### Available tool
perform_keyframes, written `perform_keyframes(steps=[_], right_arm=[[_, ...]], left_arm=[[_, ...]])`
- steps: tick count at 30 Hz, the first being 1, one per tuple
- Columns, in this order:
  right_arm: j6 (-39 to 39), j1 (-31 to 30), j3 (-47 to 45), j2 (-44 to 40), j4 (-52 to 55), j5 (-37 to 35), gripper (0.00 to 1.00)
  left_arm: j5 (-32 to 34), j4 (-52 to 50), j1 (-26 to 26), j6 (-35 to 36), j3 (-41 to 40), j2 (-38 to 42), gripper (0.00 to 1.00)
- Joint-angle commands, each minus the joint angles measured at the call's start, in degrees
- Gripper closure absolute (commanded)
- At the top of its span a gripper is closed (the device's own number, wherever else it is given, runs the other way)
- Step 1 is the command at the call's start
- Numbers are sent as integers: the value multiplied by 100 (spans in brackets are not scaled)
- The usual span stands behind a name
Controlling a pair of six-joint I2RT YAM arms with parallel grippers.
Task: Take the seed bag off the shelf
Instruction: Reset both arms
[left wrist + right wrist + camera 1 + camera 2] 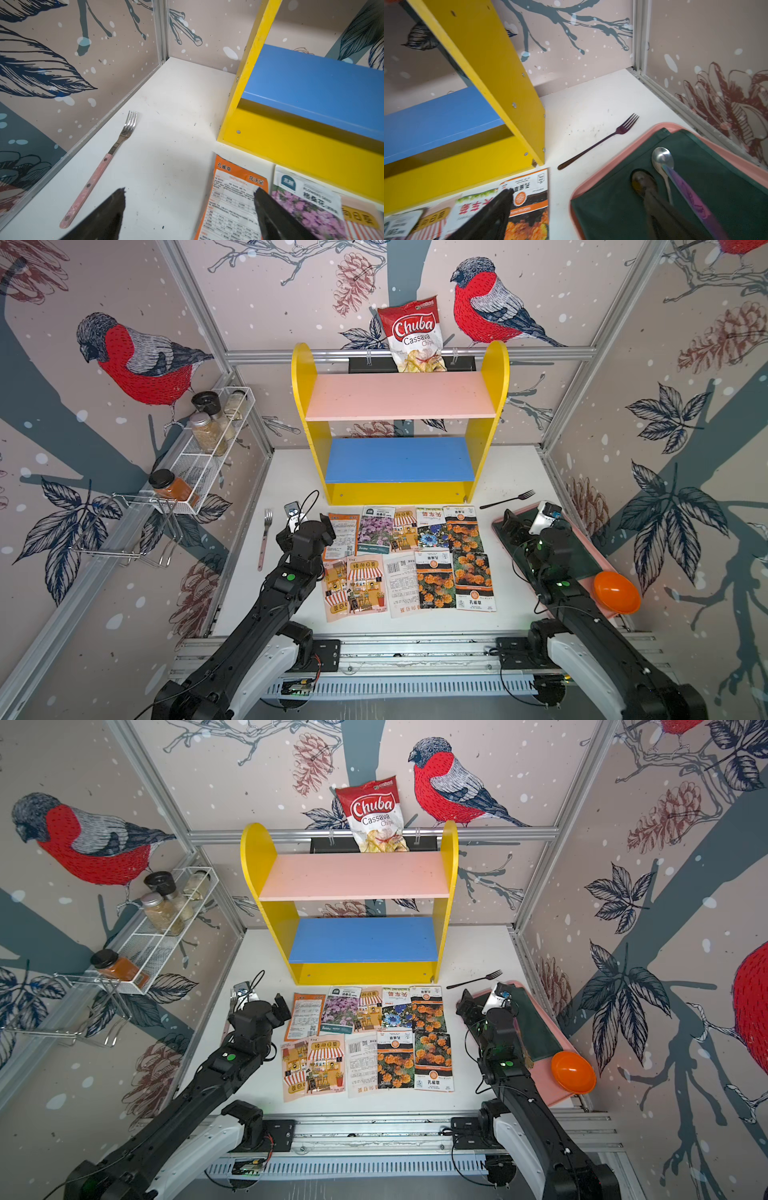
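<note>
Left gripper (189, 193) released: fingers spread wide, nothing between them. Right gripper (575, 185) same, spread and holding nothing, over the upper-left end of the pink tray (675, 127) at right-centre in both top views. Seed bags (401, 572) lie flat on the white table (286, 477), lower-centre of frame, directly in front of the shelf (399, 460). I count ten, in two rows of five. Long axes run bottom-to-top of frame, toward the shelf; a few are slightly skewed and neighbours overlap at the edges. Print direction is mixed, some titles upright, some inverted. Looks: three orange-flower fronts on the right, one blue-flower, one purple-flower, three cartoon shopfronts, two printed backs. One back is the orange-bordered bag (341, 536) at the block's upper left, just beside the left gripper; can't tell if a finger touches it. Left arm hides the lower-left bag's edge in the top views. Wrist views crop the bags at the frame edge, and fingers cover parts. Small print unreadable.
</note>
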State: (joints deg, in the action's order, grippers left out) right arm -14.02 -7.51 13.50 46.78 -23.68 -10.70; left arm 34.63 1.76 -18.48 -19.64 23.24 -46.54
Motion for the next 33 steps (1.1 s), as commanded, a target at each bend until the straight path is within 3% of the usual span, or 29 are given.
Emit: perform_keyframes(steps=[1,6,19,27,30,33], right_arm=[[496,310,-160,360,-1660,46,0],[607,635,-160,1171,-2364,168,0],[1048,641,-256,3225,-4440,344,0],[1314,463,-313,3946,-5157,416,0],[1297,476,-251,3887,-4930,417,0],[1226,516,-173,3921,-4830,373,0]], left_arm=[[-182,1867,275,782,-426,-56,4],[-561,2640,672,962,-715,-343,4],[-1366,4875,1482,1368,-1477,-1368,4],[-2073,6349,1782,1473,-1672,-2298,3],[-2196,6869,1785,1622,-1578,-2834,3],[-2509,6803,1817,1672,-1284,-3322,3]])
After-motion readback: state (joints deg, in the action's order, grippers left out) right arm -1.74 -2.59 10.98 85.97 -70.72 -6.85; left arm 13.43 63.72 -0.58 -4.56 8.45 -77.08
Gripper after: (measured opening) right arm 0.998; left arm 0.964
